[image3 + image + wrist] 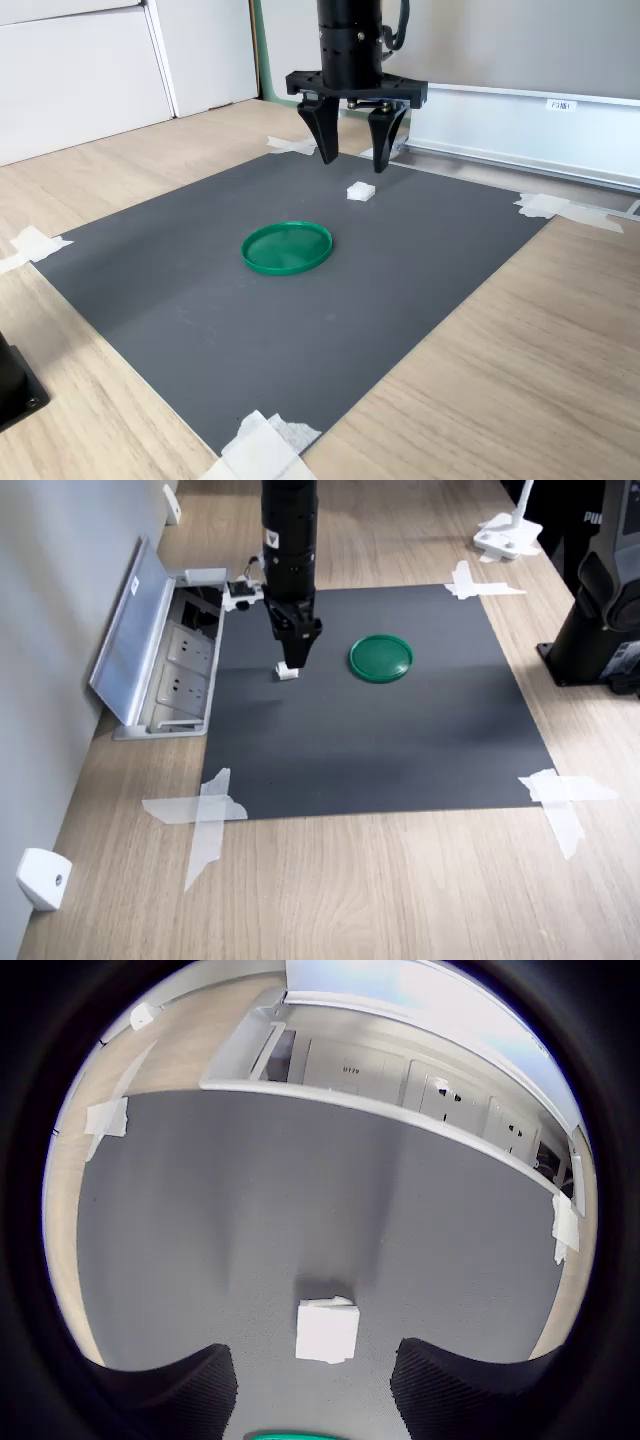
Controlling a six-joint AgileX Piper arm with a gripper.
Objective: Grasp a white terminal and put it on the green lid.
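Observation:
The white terminal (pixel 288 671) (pixel 361 191) is a tiny white block lying on the black mat (pixel 380 740). In the first exterior view it sits to the left of the green lid (pixel 381 657) (pixel 287 247), a flat round disc with nothing on it. My gripper (pixel 294 658) (pixel 354 156) hangs open a little above the terminal, pointing straight down. In the wrist view the terminal (pixel 327 1330) lies just ahead of the gap between the two dark fingertips (pixel 180 1390), not touched by either. A sliver of the green lid (pixel 295 1436) shows at that picture's edge.
An open floor socket box (pixel 165 660) with a raised metal flap borders the mat on the first exterior view's left. White tape strips (pixel 205 815) hold the mat's corners. A white wedge-shaped piece (pixel 42 878) lies near the wall. A black machine base (pixel 600 620) stands at the right.

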